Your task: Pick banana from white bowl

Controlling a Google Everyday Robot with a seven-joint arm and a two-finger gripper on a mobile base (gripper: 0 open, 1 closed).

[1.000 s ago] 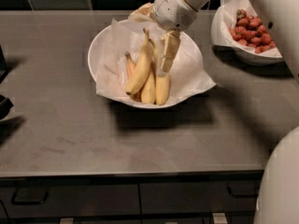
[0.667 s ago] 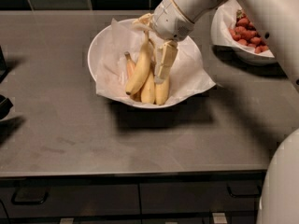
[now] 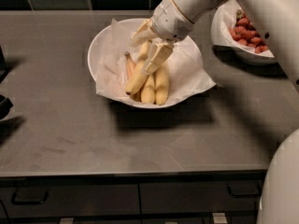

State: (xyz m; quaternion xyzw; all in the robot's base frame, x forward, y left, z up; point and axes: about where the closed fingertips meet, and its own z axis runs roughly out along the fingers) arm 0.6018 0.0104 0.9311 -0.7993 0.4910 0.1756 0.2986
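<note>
The white bowl, lined with crinkled white paper, stands at the back middle of the grey counter. Several bananas lie in it. The long curved pale-yellow banana leans from the bowl's middle down to the left. My gripper reaches in from the upper right. It is open, with one finger above the banana's upper end and the other finger on its right side. Two straighter yellow bananas lie to the right, and a short orange-tinged one to the left.
A paper-lined bowl of red strawberries stands at the back right, partly under my white arm. A dark object sits at the left edge. Drawers run below the counter's front edge. My body fills the lower right corner.
My gripper has moved a little lower inside the bowl, so its fingers now straddle the curved banana's upper end. The bananas have not visibly moved.
</note>
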